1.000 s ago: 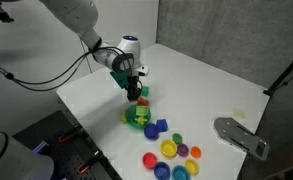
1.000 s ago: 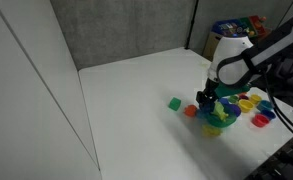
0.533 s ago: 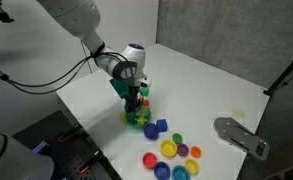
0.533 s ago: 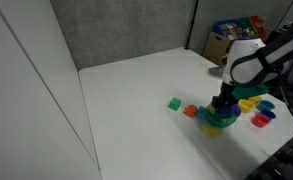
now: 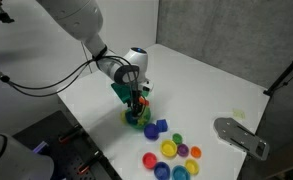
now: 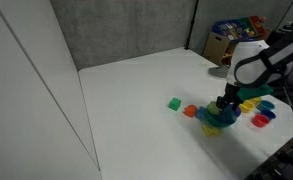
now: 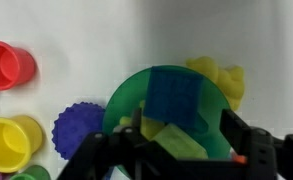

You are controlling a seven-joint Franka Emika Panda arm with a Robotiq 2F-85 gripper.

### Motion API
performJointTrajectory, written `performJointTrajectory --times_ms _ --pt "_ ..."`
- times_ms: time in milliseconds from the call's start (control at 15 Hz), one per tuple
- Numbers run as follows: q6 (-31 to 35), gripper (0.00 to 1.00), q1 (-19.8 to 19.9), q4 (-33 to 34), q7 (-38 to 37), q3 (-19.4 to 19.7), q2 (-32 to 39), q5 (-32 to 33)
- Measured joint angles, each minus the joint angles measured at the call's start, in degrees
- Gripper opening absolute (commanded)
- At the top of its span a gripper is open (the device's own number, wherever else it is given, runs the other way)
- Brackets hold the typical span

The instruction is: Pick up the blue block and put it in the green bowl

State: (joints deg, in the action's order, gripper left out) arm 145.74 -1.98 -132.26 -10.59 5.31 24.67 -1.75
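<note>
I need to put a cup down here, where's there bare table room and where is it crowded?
Bare: the white table from the small green cube back to the grey wall, and the stretch between the round green plastic bowl and the grey metal piece. Crowded: around the bowl under the gripper and the coloured round caps.

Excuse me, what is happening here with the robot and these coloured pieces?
The robot arm holds its hand low over the green bowl on the white table. In the wrist view the blue block shows within the bowl's rim. The fingers stand wide apart and do not touch it, so the block appears to be released. Coloured caps, such as a red cap, lie beside the bowl.
</note>
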Motion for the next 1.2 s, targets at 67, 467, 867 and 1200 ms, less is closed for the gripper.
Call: performJointTrajectory --times_ms 67,467,867,1200 --pt "-0.1 1.0 0.0 0.0 0.24 0.0 -0.16 0.01" --pt "-5.5 1.0 -0.18 0.36 0.35 -0.35 -4.73 0.17" --pt "-8.03 1.0 -0.35 0.29 0.35 -1.82 -12.34 0.41" --pt "-16.21 1.0 -1.64 0.42 -4.96 -3.09 -20.37 5.47"
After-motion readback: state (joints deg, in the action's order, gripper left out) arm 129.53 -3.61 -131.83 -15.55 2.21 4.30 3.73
